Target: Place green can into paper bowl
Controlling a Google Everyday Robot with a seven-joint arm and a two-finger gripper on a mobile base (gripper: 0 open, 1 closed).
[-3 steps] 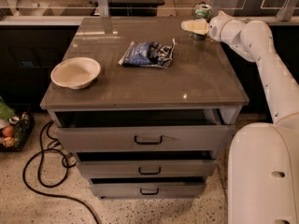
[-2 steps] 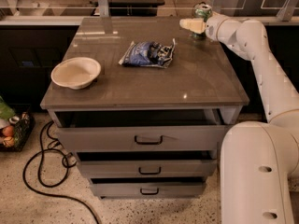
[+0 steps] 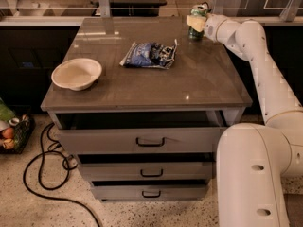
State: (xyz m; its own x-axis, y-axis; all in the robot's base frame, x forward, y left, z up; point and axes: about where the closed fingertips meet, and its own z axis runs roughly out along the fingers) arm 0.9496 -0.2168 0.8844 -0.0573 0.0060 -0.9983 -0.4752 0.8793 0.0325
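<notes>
The green can (image 3: 196, 32) stands upright at the far right corner of the grey cabinet top (image 3: 189, 79). My gripper (image 3: 195, 21) is at the can, its pale fingers across the can's upper part and covering most of it. The white arm reaches in from the right. The off-white paper bowl (image 3: 76, 74) sits empty near the front left corner of the top, far from the can.
A blue-and-white foil snack bag (image 3: 150, 55) lies in the middle of the top, between can and bowl. The top drawer (image 3: 142, 138) is slightly pulled out. A black cable (image 3: 42, 174) loops on the floor at left, beside a basket (image 3: 12, 134).
The gripper has shifted slightly left and closer around the can; the can has also shifted slightly left; the bowl and bag have not moved.
</notes>
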